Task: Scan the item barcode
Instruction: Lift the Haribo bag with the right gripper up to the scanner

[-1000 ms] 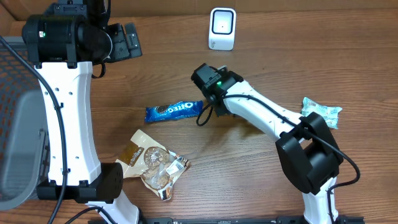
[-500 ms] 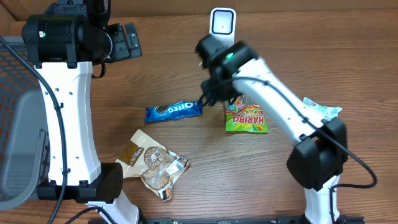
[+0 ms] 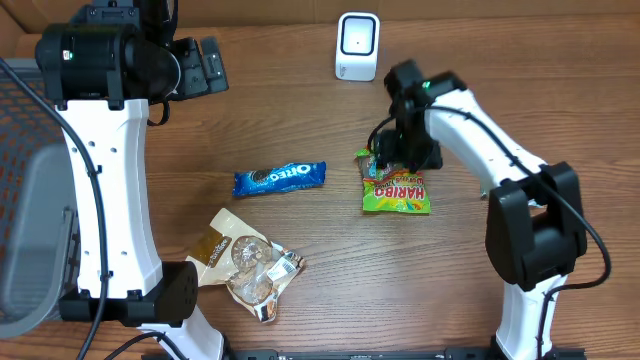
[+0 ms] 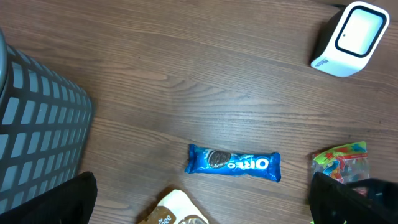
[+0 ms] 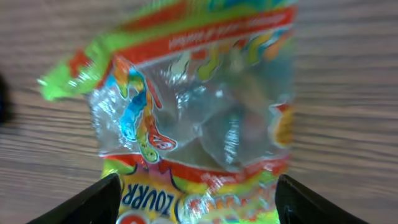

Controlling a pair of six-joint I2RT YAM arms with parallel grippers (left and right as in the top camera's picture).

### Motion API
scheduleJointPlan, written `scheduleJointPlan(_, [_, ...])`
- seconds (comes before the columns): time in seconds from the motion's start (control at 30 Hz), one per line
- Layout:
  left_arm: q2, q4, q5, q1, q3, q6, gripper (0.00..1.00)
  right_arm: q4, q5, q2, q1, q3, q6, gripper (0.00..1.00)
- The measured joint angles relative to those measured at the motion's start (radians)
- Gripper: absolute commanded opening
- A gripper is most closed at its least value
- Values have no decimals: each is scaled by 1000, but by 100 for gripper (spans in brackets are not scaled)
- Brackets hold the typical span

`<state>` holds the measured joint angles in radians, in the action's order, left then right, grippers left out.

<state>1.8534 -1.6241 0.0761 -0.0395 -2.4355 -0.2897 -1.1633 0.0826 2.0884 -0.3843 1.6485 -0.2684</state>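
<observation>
Right gripper (image 5: 198, 200) hangs released above the green-and-red plastic Haribo candy bag (image 3: 396, 192), grasping nothing; its two dark fingertips (image 5: 93, 200) stand wide apart on either side of the bag's printed end, and I cannot tell whether they brush its edges; the bag lies flat on the brown wooden table (image 3: 300, 120) with its lettering up and a clear window showing the sweets; it sits at about 5 o'clock from the white box-shaped barcode scanner (image 3: 357, 46), which stands upright near the table's 12 o'clock edge, well apart from the bag; a blue foil Oreo pack (image 3: 280, 178) lies at 9 o'clock of the bag, near but not touching; a crumpled clear-and-tan cookie packet (image 3: 245, 265) rests at 7 o'clock of the Oreo pack; left gripper (image 3: 212, 66) is held high toward the table's 10 o'clock corner, jaws fully spread and empty; its wrist camera looks down on the Oreo pack, with the scanner at 1 o'clock and a grey mesh basket (image 4: 37, 137) at 9 o'clock
</observation>
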Motion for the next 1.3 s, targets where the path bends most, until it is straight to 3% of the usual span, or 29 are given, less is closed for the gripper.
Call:
scheduleJointPlan(0.33, [0,0,0,0,0,0,100,199,-60,-19,-29,-170,5,76])
scheduleJointPlan(0.4, [0,0,0,0,0,0,100,237,-66,-34,-30,-202,6,63])
scheduleJointPlan(0.5, [0,0,0,0,0,0,100,257,-90,-40,-29,-225,17,29])
scheduleJointPlan(0.63, [0,0,0,0,0,0,100,264,-105,-40,-20,-229,42,4])
scheduleJointPlan(0.9, [0,0,0,0,0,0,100,179,-105,-27,-22,-177,62,4])
scheduleJointPlan(1.3, [0,0,0,0,0,0,99,-42,-107,0,-30,112,148,4])
